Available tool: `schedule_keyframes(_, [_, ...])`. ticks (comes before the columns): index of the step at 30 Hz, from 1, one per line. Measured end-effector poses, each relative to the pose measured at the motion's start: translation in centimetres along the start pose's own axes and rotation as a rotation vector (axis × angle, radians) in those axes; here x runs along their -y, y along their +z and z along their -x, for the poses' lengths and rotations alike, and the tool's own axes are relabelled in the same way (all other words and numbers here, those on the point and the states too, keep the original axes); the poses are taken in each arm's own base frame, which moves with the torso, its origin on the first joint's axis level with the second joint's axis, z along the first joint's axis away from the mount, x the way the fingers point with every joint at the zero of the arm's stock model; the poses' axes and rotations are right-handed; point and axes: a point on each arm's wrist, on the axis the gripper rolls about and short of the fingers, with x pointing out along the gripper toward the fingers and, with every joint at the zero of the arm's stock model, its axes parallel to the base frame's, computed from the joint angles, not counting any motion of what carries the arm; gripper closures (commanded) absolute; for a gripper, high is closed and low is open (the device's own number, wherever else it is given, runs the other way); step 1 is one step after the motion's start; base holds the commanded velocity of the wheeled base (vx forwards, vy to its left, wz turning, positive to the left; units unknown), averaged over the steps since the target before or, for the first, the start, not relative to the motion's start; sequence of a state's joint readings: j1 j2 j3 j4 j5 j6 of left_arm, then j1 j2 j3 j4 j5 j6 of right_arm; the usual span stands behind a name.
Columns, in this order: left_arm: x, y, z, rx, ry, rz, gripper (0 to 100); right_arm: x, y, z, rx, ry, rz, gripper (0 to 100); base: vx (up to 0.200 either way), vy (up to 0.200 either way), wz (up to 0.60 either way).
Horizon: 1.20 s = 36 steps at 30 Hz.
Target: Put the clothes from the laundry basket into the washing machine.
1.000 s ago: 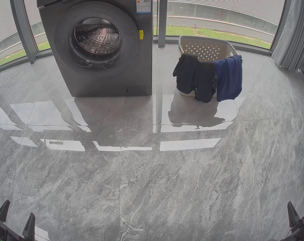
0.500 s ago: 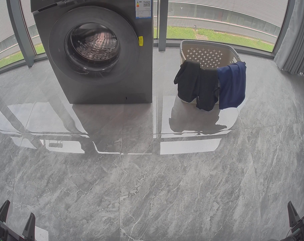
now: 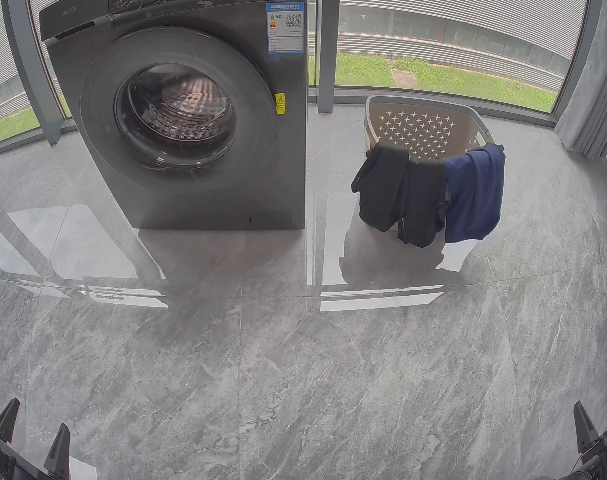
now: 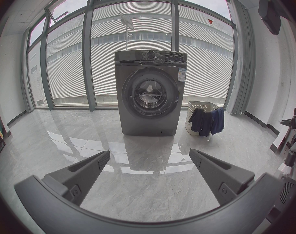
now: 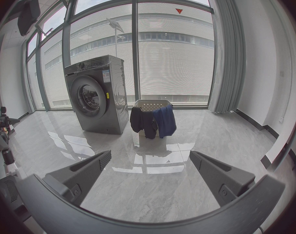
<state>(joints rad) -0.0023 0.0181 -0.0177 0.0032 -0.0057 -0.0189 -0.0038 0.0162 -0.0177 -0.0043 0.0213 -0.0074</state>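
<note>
The grey washing machine stands on the floor at the far left, its round front door facing me and the steel drum showing through the window. To its right sits the beige laundry basket. Two black garments and a blue garment hang over its near rim. My left gripper is at the lower left, far from both, open and holding nothing. My right gripper is at the lower right, also open and holding nothing. The left wrist view faces the washing machine, and the right wrist view faces the basket.
Glossy grey tile floor stretches between me and the machine. Tall windows run behind both, with a window post between machine and basket. A grey curtain hangs at the far right.
The whole head view has shifted: machine and basket now look larger and lower, so the camera has come closer. Both grippers keep their places in the picture.
</note>
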Motion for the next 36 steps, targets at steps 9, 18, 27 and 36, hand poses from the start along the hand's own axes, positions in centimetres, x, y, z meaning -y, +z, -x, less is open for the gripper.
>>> schedule_keyframes(9, [0.00, 0.00, 0.00, 0.000, 0.002, 0.004, 0, 0.00, 0.00, 0.00, 0.000, 0.000, 0.000, 0, 0.200, 0.000, 0.00])
schedule_keyframes(18, [0.00, 0.00, 0.00, 0.000, 0.003, 0.006, 0, 0.00, 0.00, 0.00, 0.000, 0.002, 0.000, 0, 0.000, 0.000, 0.00])
schedule_keyframes(27, [0.00, 0.00, 0.00, 0.000, 0.002, 0.004, 0, 0.00, 0.00, 0.00, 0.000, 0.001, 0.000, 0, 0.000, -0.111, 0.00])
schedule_keyframes(36, [0.00, 0.00, 0.00, 0.000, 0.002, 0.005, 0, 0.00, 0.00, 0.00, 0.000, 0.001, 0.000, 0, 0.000, -0.200, 0.00])
